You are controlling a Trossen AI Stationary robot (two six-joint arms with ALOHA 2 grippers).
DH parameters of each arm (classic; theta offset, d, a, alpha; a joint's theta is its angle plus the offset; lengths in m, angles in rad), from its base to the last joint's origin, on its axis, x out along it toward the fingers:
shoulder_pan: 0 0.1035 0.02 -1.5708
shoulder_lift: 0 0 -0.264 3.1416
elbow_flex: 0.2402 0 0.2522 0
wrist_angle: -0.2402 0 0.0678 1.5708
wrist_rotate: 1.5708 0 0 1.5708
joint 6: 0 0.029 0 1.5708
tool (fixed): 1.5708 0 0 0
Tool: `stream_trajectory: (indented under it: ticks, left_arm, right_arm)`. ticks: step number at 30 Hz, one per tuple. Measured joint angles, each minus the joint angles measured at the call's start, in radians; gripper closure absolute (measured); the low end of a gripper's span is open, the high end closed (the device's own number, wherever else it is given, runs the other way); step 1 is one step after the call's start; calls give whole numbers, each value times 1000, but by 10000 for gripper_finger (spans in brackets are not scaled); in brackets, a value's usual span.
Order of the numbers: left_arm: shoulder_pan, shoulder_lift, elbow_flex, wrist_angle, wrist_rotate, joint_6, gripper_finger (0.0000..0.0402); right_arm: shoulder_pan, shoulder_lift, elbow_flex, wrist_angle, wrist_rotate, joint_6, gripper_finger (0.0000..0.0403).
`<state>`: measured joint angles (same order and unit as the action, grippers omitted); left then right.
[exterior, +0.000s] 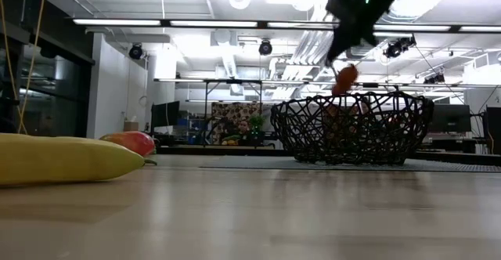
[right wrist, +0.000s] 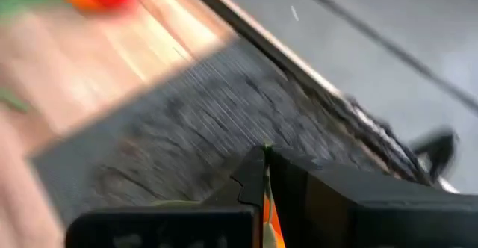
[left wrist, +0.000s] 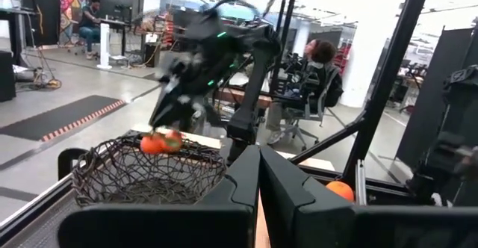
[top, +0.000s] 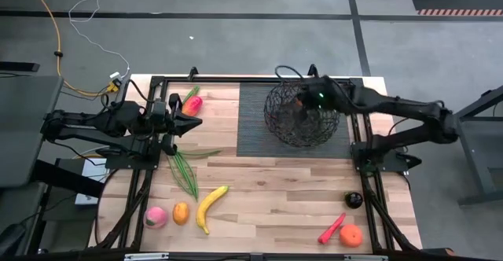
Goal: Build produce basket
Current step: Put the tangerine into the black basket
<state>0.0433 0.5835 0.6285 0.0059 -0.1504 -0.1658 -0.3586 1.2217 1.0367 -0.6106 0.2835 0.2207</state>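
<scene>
The black wire basket (top: pixel 302 115) stands on a dark ribbed mat (top: pixel 255 127) at the table's far middle. My right gripper (top: pixel 305 101) hangs over the basket, shut on a small orange-red fruit (left wrist: pixel 158 142). My left gripper (top: pixel 191 123) is shut and level at the left, next to the mango (top: pixel 192 104), and touches nothing. Green stalks (top: pixel 185 170), a banana (top: pixel 211 207), a peach (top: pixel 156 217) and an orange (top: pixel 181 213) lie near left. A plum (top: pixel 354 200), a chili (top: pixel 332 228) and another orange (top: pixel 351 236) lie near right. My right gripper pinches the orange-red fruit (exterior: pixel 346 77) between its two fingers, only at their free ends. The fingers slant down from the table's right side. The fruit hangs just below the fingertips, above the basket's rim (left wrist: pixel 142 149) and clear of the wire.
Black frame rails (top: pixel 365 159) run along the table's left and right sides. Bare wood lies in the table's near middle. People sit in the room beyond the table (left wrist: pixel 321 61).
</scene>
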Motion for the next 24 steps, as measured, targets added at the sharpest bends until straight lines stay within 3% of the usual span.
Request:
stream_trajectory:
  ticks: [3,13,24]
  left_arm:
    - [0,0,0,0,-14,1,401]
    - [0,0,0,-2,-48,29,401]
    - [0,0,0,-2,-48,30,401]
  right_arm:
    - [-73,90,-5,-20,-56,18,403]
    - [-153,387,-5,102,-25,168,403]
    - [-154,493,-5,213,5,278,403]
